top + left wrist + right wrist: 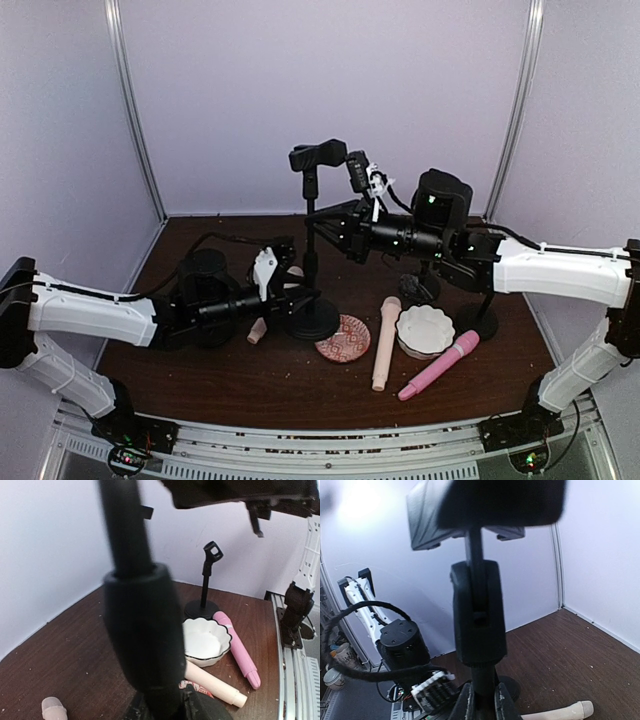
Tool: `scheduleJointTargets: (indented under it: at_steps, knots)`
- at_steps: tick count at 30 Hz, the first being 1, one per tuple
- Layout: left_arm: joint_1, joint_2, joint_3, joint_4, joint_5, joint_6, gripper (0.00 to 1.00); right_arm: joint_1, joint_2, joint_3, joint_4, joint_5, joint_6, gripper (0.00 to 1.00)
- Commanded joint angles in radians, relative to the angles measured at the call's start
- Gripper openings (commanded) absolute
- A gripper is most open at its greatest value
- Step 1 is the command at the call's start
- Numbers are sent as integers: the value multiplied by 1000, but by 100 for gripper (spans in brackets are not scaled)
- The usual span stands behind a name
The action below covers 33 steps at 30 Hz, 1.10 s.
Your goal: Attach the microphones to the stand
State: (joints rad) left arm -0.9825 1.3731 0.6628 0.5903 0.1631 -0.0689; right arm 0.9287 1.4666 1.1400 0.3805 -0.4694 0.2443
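Note:
A black stand (318, 322) with a clip on top stands mid-table. My left gripper (298, 292) is shut on its lower pole, which fills the left wrist view (140, 620). My right gripper (330, 228) is shut on the pole higher up, its fingers (466, 702) clamped below the pole's thick joint (477, 615). One cream microphone (385, 342) and the pink microphone (438, 365) lie flat to the right of the stand base. The other cream microphone (258, 330) lies by the base, partly hidden under my left arm. The stand's clip is empty.
A white scalloped bowl (423, 330) sits between the cream and pink microphones. A red patterned plate (342, 338) lies against the stand base. A second black stand (206, 580) is behind the bowl, partly hidden by my right arm. Walls enclose the table.

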Motion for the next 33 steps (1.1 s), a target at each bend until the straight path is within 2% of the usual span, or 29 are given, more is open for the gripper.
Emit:
scheduleJointTargets:
  at_steps: [1, 3, 4, 5, 6, 7, 9, 11, 13, 17, 33]
  knots:
    - [4, 18, -1, 101, -2, -12, 9, -4, -65, 18, 95, 19, 26, 0]
    - [4, 16, 2, 104, -8, -21, 0, -6, -74, 5, 88, 37, 27, 0]
    - [4, 13, 4, 106, -15, -25, 0, -7, -78, -4, 77, 50, 27, 4]
    - [4, 8, 8, 103, -22, -31, 0, -8, -82, -11, 58, 64, 24, 17]
    - [5, 3, 18, 92, -31, -38, 0, -8, -90, -21, 33, 86, 20, 37]
    - [5, -3, 30, 70, -35, -44, 0, -8, -99, -34, 6, 109, 15, 49]
    - [5, -14, 64, 4, -66, -73, 0, -8, -121, -83, -23, 150, 17, 69]
    - [7, -25, 100, -58, -88, -92, 0, -7, -143, -147, -32, 165, 29, 77]
    - [6, -42, 114, -77, -95, -106, 0, -2, -158, -193, -31, 171, 46, 80]
    - [7, -60, 129, -95, -99, -127, 0, 16, -151, -221, -50, 173, 61, 79]
    - [7, -55, 212, -175, 1, -159, 0, 24, -13, -89, -3, 113, 91, 62]
